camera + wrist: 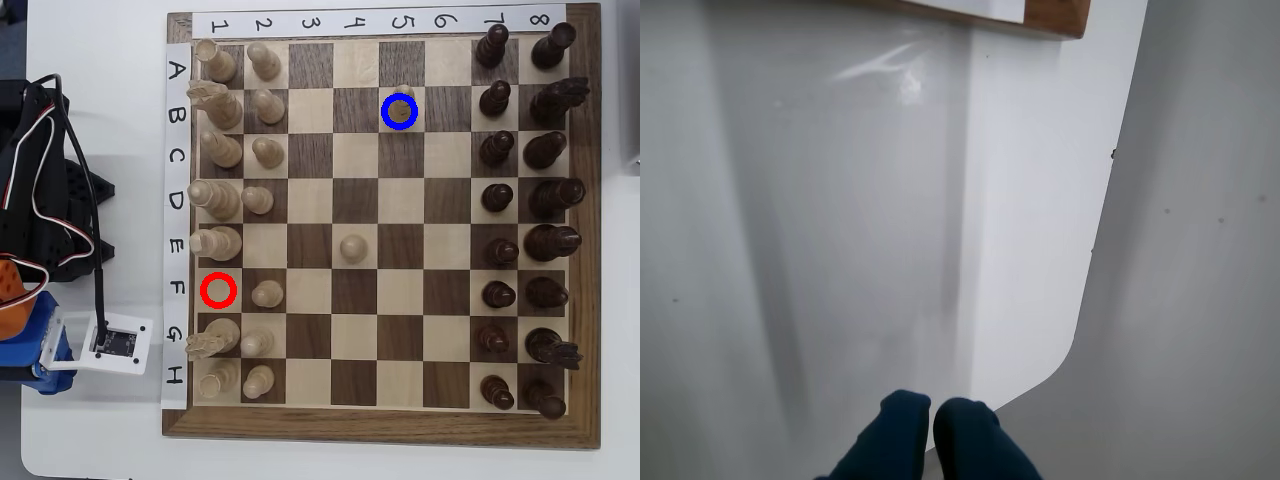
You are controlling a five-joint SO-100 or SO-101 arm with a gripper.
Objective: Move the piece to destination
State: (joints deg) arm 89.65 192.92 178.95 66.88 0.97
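In the overhead view the piece (404,97), a light tan slim chess piece, stands inside the blue ring that marks the destination (400,111) on row B, column 5. The red ring (218,290) on row F, column 1 has nothing in it. My gripper (932,410) shows in the wrist view, at the bottom edge. Its two dark blue fingers (892,430) are pressed together with nothing between them, over bare white table. It is off the board, far from the piece.
The arm (40,200) sits folded left of the chess board (380,425), with its white camera module (115,340) beside row G. Pale pieces fill columns 1 and 2, dark ones columns 7 and 8. A lone pale pawn (352,246) stands mid-board. A board corner (1055,15) shows in the wrist view.
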